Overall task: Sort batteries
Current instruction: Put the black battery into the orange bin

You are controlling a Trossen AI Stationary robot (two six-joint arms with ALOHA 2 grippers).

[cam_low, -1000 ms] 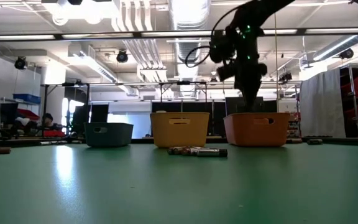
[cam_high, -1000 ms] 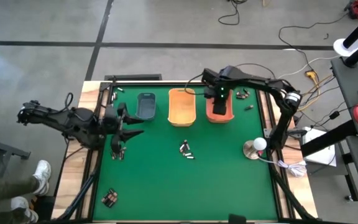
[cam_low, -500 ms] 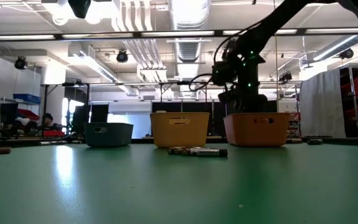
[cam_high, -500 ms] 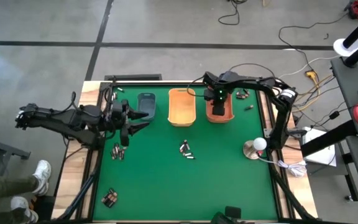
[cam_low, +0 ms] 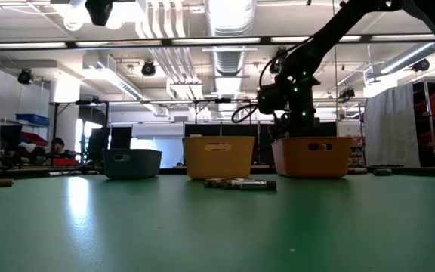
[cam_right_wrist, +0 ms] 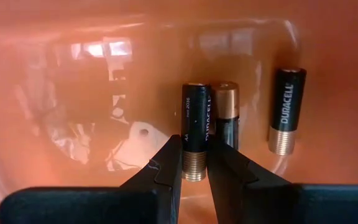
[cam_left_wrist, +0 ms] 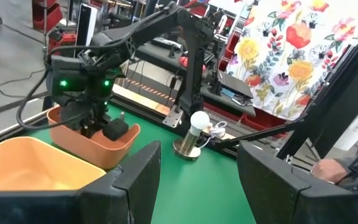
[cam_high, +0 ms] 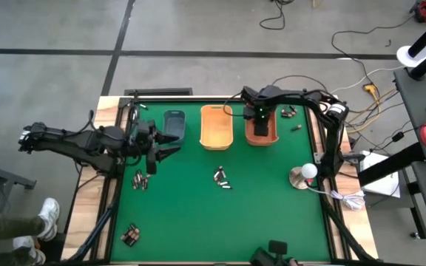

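In the right wrist view a black AA battery [cam_right_wrist: 194, 132] is pinched upright between the narrowly closed fingers of the right gripper [cam_right_wrist: 195, 167], low inside the orange bin [cam_right_wrist: 55, 74], in the upper middle of the high view. Two Duracell cells [cam_right_wrist: 286, 111] are seen lying on the bin floor just beside it. If released badly, the held cell could be wedged against its neighbour or dragged back out on a finger. The left gripper [cam_left_wrist: 197, 180] is held well open and empty, near the grey-blue bin [cam_high: 173, 124]. Loose batteries [cam_high: 222, 178] remain mid-table.
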